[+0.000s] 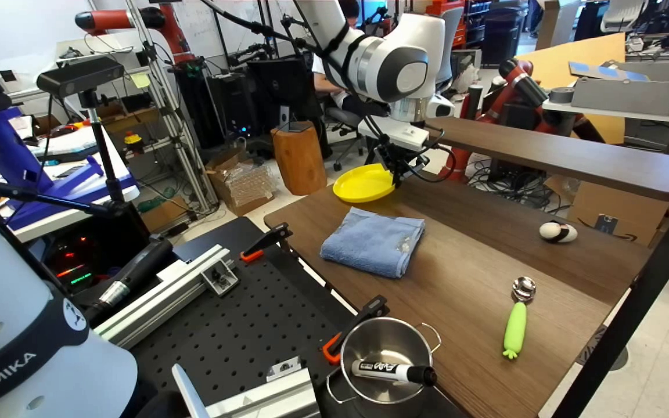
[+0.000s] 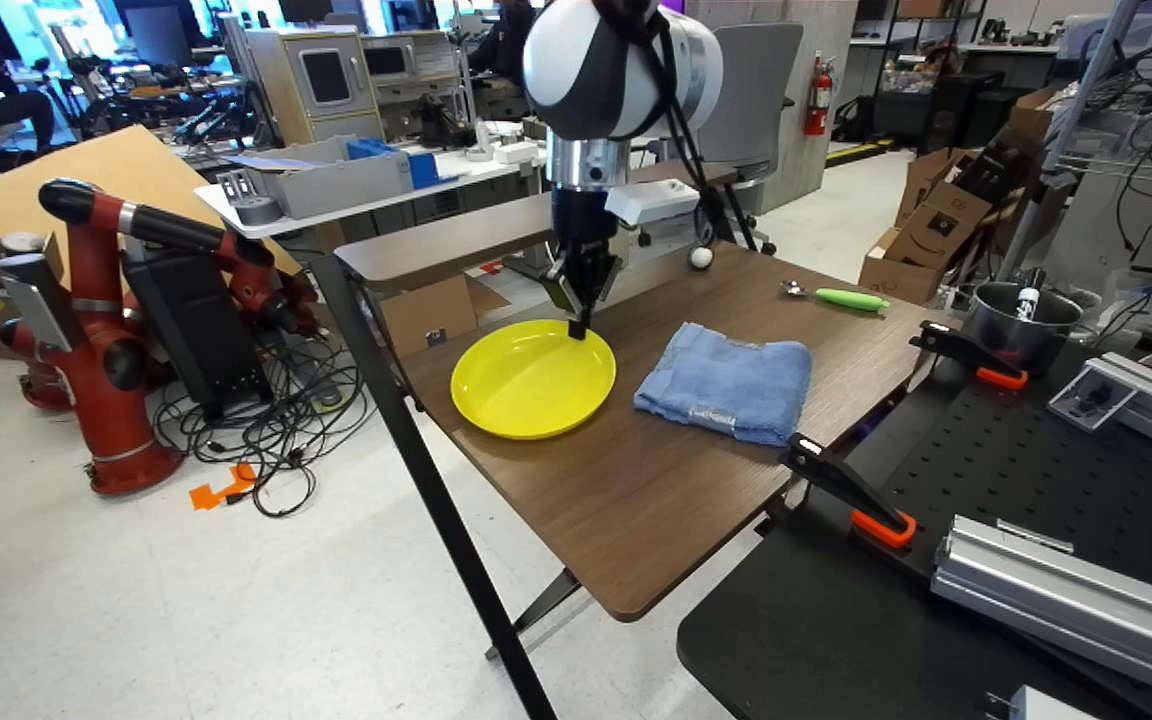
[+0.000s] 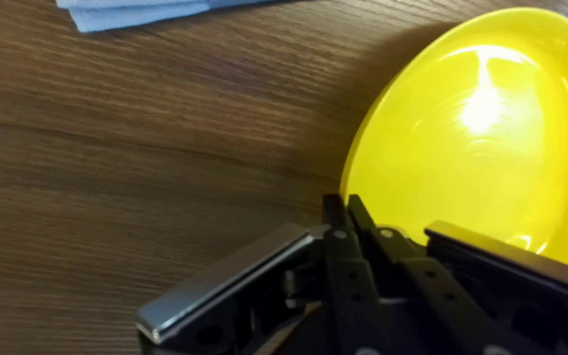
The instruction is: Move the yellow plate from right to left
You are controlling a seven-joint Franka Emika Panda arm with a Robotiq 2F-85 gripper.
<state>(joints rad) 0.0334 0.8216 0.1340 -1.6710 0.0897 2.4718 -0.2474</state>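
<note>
The yellow plate point(image 1: 362, 184) is a bright, round, shallow plate at the far end of the wooden table, beyond the folded blue cloth. It also shows in an exterior view point(image 2: 532, 382) and in the wrist view point(image 3: 461, 167). My gripper point(image 3: 347, 203) is closed with the plate's rim between its two black fingertips. In both exterior views the gripper point(image 1: 397, 176) point(image 2: 578, 328) is at the plate's edge. The plate looks somewhat tilted, and a shadow falls on the table beside it. Whether its lower edge touches the table is hard to tell.
The folded blue cloth point(image 1: 373, 241) lies beside the plate. A green-handled scoop point(image 1: 515, 325) and a white, black-banded object point(image 1: 558, 232) lie farther along the table. A raised shelf point(image 1: 549, 155) runs along one side. A pot point(image 1: 381, 326) with a marker and orange-tipped clamps point(image 1: 363, 325) stand near the edge.
</note>
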